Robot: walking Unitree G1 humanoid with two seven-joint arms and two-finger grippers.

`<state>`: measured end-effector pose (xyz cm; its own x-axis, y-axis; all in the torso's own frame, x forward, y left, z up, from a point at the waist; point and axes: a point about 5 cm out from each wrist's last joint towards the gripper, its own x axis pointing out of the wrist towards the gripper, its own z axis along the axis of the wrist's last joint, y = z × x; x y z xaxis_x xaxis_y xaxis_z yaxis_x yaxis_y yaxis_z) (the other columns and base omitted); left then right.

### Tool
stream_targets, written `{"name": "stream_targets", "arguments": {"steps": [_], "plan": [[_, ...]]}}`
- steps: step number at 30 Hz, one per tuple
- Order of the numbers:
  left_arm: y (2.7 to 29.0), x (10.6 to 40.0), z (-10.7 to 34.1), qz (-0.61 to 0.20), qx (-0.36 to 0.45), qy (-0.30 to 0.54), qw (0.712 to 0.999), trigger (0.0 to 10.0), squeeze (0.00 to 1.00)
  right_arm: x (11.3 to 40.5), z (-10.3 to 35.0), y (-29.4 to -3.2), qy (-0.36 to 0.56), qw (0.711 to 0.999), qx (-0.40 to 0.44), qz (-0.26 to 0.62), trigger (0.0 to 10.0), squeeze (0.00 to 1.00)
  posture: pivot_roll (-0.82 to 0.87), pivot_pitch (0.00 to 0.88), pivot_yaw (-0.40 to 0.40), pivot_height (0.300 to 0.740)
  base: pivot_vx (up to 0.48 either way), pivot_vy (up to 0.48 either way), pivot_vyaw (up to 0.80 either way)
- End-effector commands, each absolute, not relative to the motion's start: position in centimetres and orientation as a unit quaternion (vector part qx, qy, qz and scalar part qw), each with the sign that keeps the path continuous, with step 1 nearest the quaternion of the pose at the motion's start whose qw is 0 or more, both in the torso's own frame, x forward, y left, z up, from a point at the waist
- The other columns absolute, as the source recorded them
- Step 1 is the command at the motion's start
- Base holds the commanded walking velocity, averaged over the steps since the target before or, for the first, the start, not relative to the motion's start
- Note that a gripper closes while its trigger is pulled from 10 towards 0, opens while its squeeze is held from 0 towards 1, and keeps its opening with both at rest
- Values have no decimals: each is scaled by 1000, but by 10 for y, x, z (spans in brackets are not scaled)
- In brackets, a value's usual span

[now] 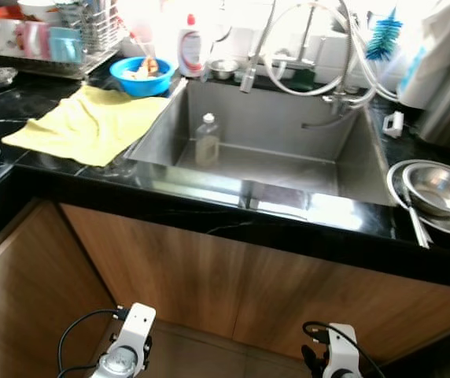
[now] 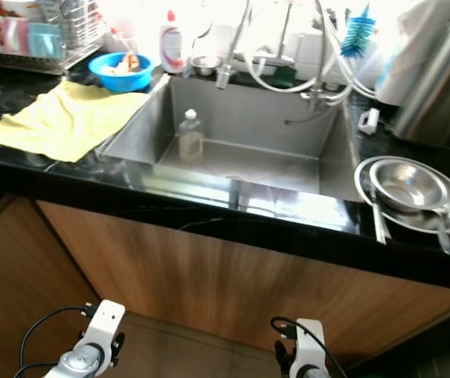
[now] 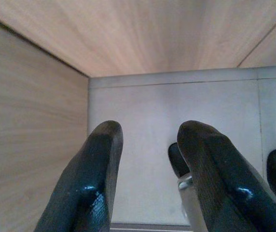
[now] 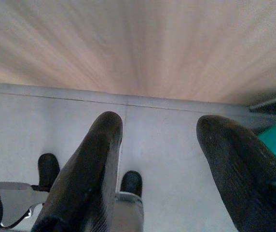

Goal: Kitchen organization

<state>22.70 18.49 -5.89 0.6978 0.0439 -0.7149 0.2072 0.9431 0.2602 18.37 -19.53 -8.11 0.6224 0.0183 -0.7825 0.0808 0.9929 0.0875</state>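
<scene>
We stand before a black stone counter (image 1: 209, 206) with a steel sink (image 1: 264, 157) set into it and wooden cabinet fronts (image 1: 233, 276) below. Inside the sink, near its left wall, a small clear bottle (image 1: 207, 139) stands upright on the basin floor. A coiled faucet hose (image 1: 304, 55) arches over the far rim.

To the left of the sink a yellow cloth (image 1: 91, 122) lies spread on the counter. Beyond it, at the far left corner of the sink, sits a blue bowl (image 1: 141, 75) with something in it, and just to its right stands a white bottle with a red cap (image 1: 190, 46). Farther left, a dish rack (image 1: 44, 39) holds mugs. On the right of the sink, a steel bowl (image 1: 439, 189) rests on a round tray (image 1: 402, 206) near the counter's front edge, and a blue bottle brush (image 1: 383, 35) stands at the far right behind the faucet.

Both our arms hang low in front of the cabinets, well apart from the counter. Our left gripper (image 3: 150, 169) points down at the pale floor tiles (image 3: 147, 121), its two black fingers a moderate gap apart and holding nothing. Our right gripper (image 4: 169, 169) also points at the floor, fingers spread wide and empty.
</scene>
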Motion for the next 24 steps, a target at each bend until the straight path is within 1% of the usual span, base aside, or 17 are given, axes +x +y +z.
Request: {"name": "stream_targets", "arguments": {"steps": [1,6,11,24], "plan": [[183,224,-61,-49,169,393,903,10000,0,181,-82,-199,436,898,53,-21,10000,0,-14,0,-59,740,0,0,0],[183,224,-61,-51,174,393,901,10000,0,181,-82,-199,436,898,54,-21,10000,0,-13,0,-59,740,0,0,0],[184,223,-62,-49,176,395,900,10000,0,181,-82,-199,436,898,54,-21,10000,0,-15,0,-60,740,0,-410,0],[184,223,-62,-42,170,394,902,10000,0,182,-81,-200,436,898,53,-21,10000,0,-12,0,-65,740,0,0,0]]}}
